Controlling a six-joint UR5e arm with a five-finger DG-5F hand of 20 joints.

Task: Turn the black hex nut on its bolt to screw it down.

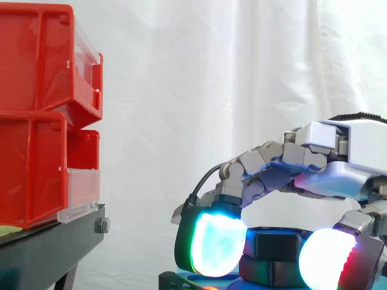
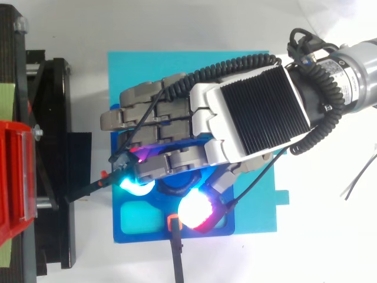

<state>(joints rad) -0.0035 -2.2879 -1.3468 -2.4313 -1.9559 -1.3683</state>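
At 9 o'clock in the side view, stacked red bins (image 1: 36, 121) rest on a black stand (image 1: 54, 241) before a white curtain (image 1: 199, 72). In the top view, the stand runs along the 9 o'clock edge, and just beside it a light blue plate (image 2: 253, 71) lies on the white tabletop (image 2: 177, 23), with a darker blue fixture (image 2: 147, 237) at its 7 o'clock corner. The black hex nut (image 1: 277, 244) stands on that fixture, at about 5 o'clock in the side view, with a wider dark piece beneath it. The hand (image 1: 338, 169) reaches in from 3 o'clock and arches over the nut, clasping it with its fingers curled down around it. A cyan-green fingertip (image 1: 217, 244) sits close at the nut's 9 o'clock and a white-and-red pad (image 1: 326, 260) presses at its 3 o'clock. From above, the nut lies mostly under the fingers, between the two glowing pads.
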